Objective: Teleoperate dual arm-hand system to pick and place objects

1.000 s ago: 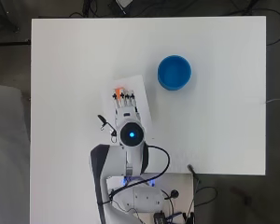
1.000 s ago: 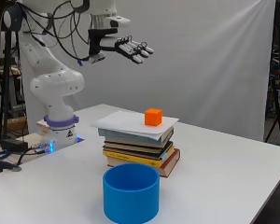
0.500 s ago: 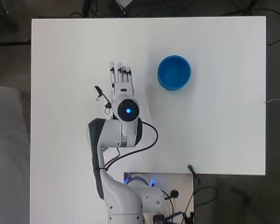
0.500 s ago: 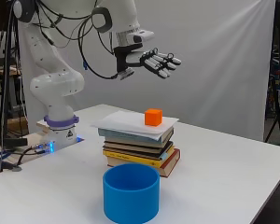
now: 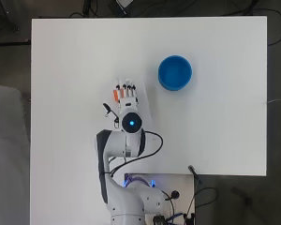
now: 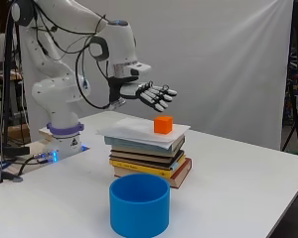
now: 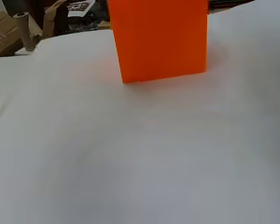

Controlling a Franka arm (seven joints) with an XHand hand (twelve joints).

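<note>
Orange cube (image 6: pixel 163 124) sat on white paper (image 6: pixel 139 130) atop book stack (image 6: pixel 148 159) | hand (image 6: pixel 151 95) hovered above, fingers spread, holding nothing | blue bowl (image 5: pixel 175 72) at two o'clock

Robot lab: white backdrop curtain (image 6: pixel 228 59), loose cables (image 6: pixel 10 166), light stand (image 6: pixel 294 74) beside white table (image 6: pixel 248 188).

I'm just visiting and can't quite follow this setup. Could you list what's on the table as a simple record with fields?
hand: open, fingers straight, hovering just above the cube, not touching it
cube: orange, sitting on a white sheet on top of the books
books: a stack on the table, under the hand
bowl: blue, empty, standing on the table apart from the books
table: white
</note>
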